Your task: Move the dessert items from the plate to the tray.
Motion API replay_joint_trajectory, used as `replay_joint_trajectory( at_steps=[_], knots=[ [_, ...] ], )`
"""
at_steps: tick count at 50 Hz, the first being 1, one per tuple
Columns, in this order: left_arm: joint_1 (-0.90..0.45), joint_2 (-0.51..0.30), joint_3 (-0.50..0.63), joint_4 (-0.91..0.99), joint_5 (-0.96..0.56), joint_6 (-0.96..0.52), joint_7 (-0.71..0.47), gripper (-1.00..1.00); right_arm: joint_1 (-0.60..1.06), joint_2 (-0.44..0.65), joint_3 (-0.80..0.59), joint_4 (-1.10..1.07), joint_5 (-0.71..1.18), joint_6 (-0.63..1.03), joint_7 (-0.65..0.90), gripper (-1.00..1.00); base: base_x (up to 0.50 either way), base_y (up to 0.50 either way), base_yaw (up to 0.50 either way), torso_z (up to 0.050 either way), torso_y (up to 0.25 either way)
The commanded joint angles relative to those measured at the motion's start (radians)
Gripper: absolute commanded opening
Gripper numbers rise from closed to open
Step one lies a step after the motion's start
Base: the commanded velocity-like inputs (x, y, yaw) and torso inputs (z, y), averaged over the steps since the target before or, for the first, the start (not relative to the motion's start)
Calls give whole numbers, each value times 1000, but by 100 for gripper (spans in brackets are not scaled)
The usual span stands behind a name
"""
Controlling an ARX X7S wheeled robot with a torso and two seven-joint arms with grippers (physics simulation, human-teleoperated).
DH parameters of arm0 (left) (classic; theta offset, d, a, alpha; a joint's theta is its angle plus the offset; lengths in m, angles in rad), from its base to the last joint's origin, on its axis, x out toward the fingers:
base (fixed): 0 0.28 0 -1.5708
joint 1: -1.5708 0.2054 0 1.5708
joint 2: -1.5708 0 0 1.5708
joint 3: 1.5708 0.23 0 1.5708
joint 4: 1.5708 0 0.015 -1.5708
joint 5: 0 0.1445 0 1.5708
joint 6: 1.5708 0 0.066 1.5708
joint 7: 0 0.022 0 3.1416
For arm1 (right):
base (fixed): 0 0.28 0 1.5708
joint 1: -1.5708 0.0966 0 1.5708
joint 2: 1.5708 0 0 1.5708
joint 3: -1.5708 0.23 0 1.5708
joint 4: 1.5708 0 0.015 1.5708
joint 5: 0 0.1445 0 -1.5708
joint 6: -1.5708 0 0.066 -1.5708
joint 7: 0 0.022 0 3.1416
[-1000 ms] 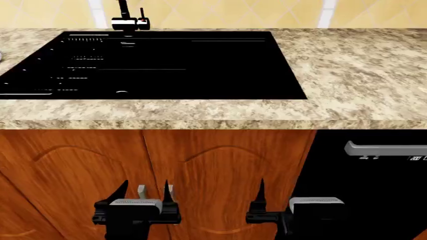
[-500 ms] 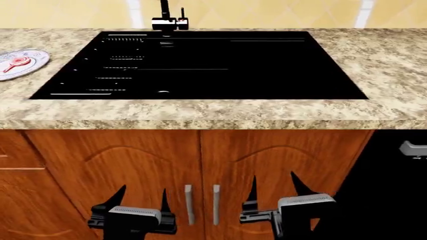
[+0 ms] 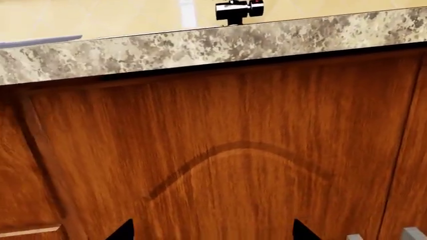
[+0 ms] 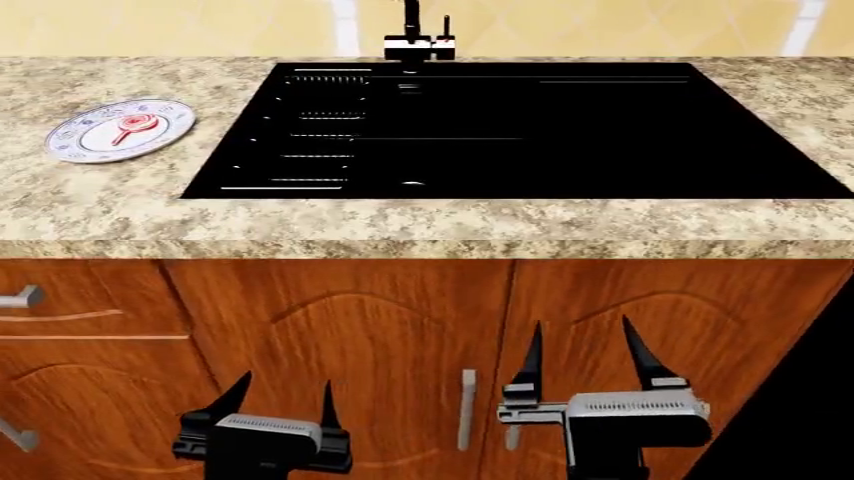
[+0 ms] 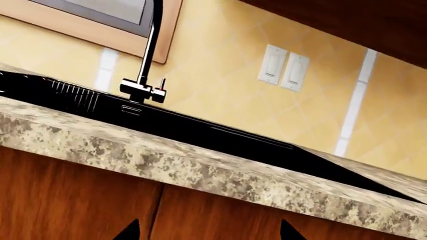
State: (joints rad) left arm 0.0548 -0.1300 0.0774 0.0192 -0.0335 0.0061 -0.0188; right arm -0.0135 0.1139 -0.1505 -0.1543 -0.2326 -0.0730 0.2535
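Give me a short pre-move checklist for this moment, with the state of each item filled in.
1. Plate in view: ok, on the counter to the left of the sink.
2. Lollipop found: ok, lying on the plate.
3. Cupcake found: not ok, none shows on the plate or anywhere in these views.
4. Tray found: not ok, it is in no view.
5. Left pincer free: ok, open and empty, low in front of the cabinet doors.
6. Right pincer free: ok, open and empty, a little above counter level.
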Motion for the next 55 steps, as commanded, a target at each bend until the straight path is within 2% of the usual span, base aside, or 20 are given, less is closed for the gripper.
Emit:
replay_joint_trajectory(
  at_steps=[1,55],
  knots=[
    [8,-12,12,22,-8,-18,-6,100,-2,14,-16,-16,-17,-8,29,100,0,500,0,0,0],
    [8,-41,49,27,-52,-48,-38,100,-3,58,-102,-35,27,-37,44,100,0,500,0,0,0]
  ],
)
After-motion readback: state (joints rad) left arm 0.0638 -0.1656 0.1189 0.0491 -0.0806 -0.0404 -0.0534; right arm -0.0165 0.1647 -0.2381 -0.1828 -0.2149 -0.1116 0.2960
